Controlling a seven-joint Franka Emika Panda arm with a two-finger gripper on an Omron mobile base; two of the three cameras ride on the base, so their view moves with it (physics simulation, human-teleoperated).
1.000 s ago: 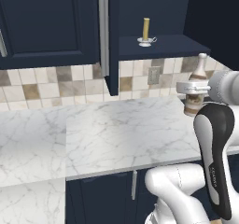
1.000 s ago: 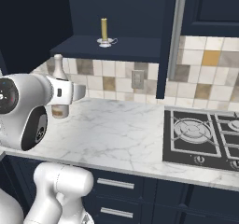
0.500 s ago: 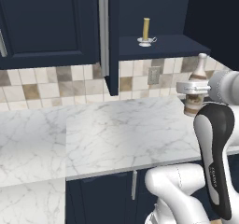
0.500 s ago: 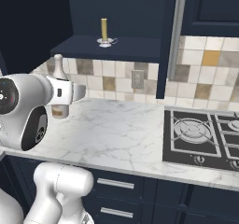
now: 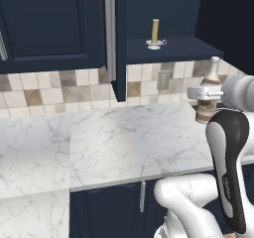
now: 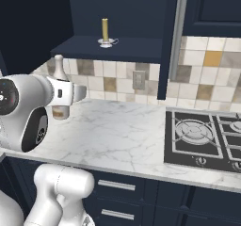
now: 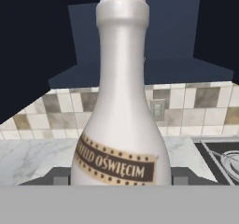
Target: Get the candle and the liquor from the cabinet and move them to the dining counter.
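Small white glass liquor bottle with pale neck and brown label stands upright, long axis vertical, clamped at mid-body between the two-finger gripper, clear above the tile-backed marble worktop. Short pale-yellow candle on white saucer sits on the open navy cabinet shelf, at 11 o'clock from the bottle, well apart.

A home kitchen. Navy cabinets hang over a tiled wall. A marble worktop carries a gas hob.
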